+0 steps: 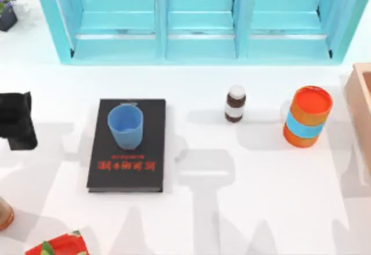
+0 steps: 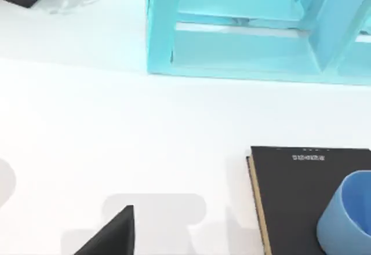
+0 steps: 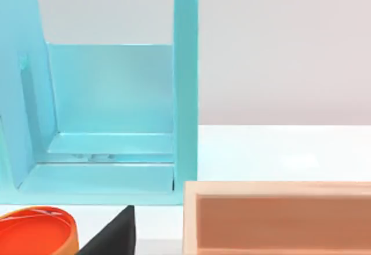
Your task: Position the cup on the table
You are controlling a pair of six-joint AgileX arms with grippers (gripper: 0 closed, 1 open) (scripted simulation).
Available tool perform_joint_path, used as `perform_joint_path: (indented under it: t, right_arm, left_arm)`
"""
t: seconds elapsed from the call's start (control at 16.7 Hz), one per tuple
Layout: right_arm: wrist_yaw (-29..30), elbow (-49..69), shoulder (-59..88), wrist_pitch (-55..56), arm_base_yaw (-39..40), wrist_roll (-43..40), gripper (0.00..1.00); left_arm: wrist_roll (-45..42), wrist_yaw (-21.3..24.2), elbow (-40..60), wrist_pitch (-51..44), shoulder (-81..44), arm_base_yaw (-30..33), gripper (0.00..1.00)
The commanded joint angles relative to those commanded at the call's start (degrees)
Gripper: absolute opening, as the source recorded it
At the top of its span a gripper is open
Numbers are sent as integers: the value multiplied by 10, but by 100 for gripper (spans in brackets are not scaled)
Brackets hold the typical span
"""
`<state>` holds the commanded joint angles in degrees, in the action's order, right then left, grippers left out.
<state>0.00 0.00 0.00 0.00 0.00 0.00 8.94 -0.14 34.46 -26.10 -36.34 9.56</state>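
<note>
Small light-blue plastic cup (image 1: 126, 126) standing upright, mouth up, on the upper half of a black hardcover book with red lettering (image 1: 128, 165), itself lying flat on the glossy white surface (image 1: 232, 197). Left claw (image 1: 17, 121) at the far left edge of the top view, a dark shape level with the cup and well apart from it, the book lying between; cannot tell whether its fingers stand wide or narrow. From the left wrist, a black fingertip (image 2: 113, 235) low in view, with book corner (image 2: 301, 197) and cup rim (image 2: 348, 214) farther off across bare surface. Right claw cannot be judged either; one dark fingertip (image 3: 113, 235) visible from the right wrist, just beside an orange canister lid (image 3: 35, 229) and near a tan wooden box (image 3: 278, 217). Beyond both claws, a turquoise open shelf unit (image 1: 200, 17). Between book and orange canister with blue band (image 1: 307, 117), a small brown bottle with white cap (image 1: 235, 103).
</note>
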Motion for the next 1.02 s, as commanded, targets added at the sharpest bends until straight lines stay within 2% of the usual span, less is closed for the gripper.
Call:
perform_joint_path:
  t: [0.18,0.54,1.02]
  right_arm:
    - [0,0,0,0,0,0,100]
    - [0,0,0,0,0,0,100]
    - [0,0,0,0,0,0,100]
  left_arm:
    - [28,1,132,-82,-147,31,100]
    - [87,2,336,-240,-363,90,100]
    - [162,1,675,-470,-725,177,100]
